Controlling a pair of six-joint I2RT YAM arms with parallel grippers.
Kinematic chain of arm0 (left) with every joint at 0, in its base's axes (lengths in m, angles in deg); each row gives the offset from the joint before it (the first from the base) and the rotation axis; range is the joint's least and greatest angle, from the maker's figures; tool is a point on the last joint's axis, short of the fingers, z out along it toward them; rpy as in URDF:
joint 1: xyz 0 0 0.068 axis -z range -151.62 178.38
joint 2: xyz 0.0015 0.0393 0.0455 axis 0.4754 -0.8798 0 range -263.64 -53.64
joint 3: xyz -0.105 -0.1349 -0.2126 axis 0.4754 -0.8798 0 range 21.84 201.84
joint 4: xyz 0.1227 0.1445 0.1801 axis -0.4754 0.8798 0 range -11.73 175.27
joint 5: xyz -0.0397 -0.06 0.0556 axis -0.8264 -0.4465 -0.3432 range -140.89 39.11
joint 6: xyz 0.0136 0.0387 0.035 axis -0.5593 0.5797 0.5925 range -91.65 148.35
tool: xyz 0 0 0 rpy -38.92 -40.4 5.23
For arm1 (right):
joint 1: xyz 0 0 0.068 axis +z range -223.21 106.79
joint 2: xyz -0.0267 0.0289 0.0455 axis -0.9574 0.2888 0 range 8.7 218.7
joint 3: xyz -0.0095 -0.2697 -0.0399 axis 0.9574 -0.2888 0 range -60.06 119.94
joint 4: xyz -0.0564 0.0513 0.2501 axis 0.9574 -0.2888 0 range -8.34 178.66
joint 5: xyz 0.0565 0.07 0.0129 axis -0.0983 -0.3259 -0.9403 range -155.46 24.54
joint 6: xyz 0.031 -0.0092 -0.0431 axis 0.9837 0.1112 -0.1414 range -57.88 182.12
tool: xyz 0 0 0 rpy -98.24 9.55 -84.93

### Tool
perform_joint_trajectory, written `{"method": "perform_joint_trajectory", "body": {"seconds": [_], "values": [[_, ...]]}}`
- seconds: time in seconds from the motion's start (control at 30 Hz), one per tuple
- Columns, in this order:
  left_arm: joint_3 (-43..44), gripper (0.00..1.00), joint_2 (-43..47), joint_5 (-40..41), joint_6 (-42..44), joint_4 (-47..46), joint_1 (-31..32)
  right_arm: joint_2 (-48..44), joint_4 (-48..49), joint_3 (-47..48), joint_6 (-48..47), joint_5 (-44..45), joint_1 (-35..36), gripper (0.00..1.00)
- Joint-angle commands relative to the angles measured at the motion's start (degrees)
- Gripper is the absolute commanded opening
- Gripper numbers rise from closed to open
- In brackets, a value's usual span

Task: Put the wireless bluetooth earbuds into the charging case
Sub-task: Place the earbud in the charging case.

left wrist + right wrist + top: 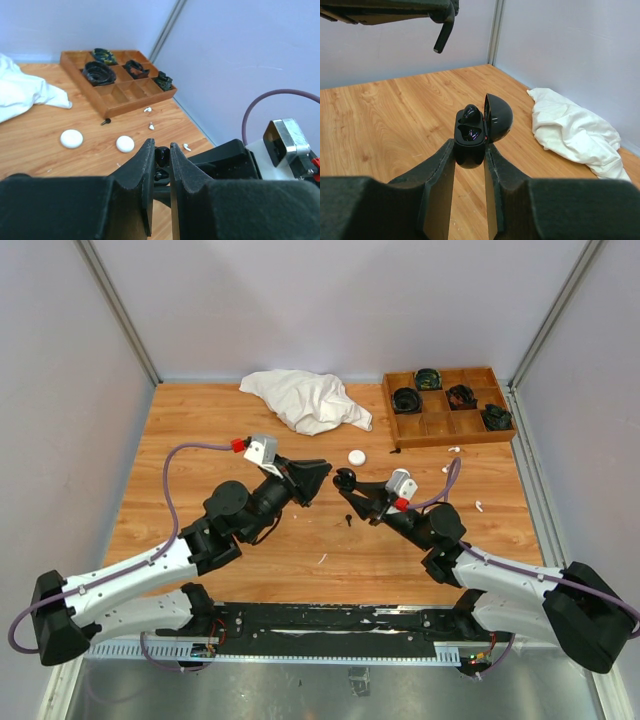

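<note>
My right gripper (350, 488) (469, 146) is shut on a black charging case (469, 134) (345, 479), held above the table with its lid (498, 118) swung open. One black earbud (470, 112) sits in the far slot; the near slot is bare. My left gripper (320, 476) (160, 146) faces it from the left, shut on a glossy black earbud (162, 155); its stem (443, 36) hangs from the fingertips above the case. Three white earbuds (452, 449) (446, 469) (478, 506) lie on the wood to the right.
A wooden divided tray (452, 438) with coiled black items stands at the back right, a crumpled white cloth (305, 400) at the back middle. A white round puck (356, 456) lies behind the grippers. A small black piece (348, 519) lies below the right gripper.
</note>
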Motion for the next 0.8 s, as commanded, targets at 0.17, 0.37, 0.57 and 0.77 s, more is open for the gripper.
{"method": "perform_joint_trajectory", "body": {"seconds": [0.17, 0.37, 0.57, 0.77], "values": [[-2.0, 0.17, -3.2, -2.3, 7.1, -12.1, 2.5, 0.1, 5.1, 1.5, 4.5, 1.3, 1.3, 0.01], [-3.5, 0.16, -4.9, -3.0, 7.9, -16.2, 3.3, -0.1, 5.5, 1.5, 4.9, 1.5, 1.2, 0.01], [-4.5, 0.17, -6.5, -3.3, 8.0, -18.6, 3.4, -0.3, 6.1, 1.2, 5.3, 1.3, 1.3, 0.01], [-4.8, 0.16, -8.3, -4.1, 7.4, -20.0, 3.5, -0.5, 6.1, 1.2, 5.0, 0.9, 1.3, 0.01]]}}
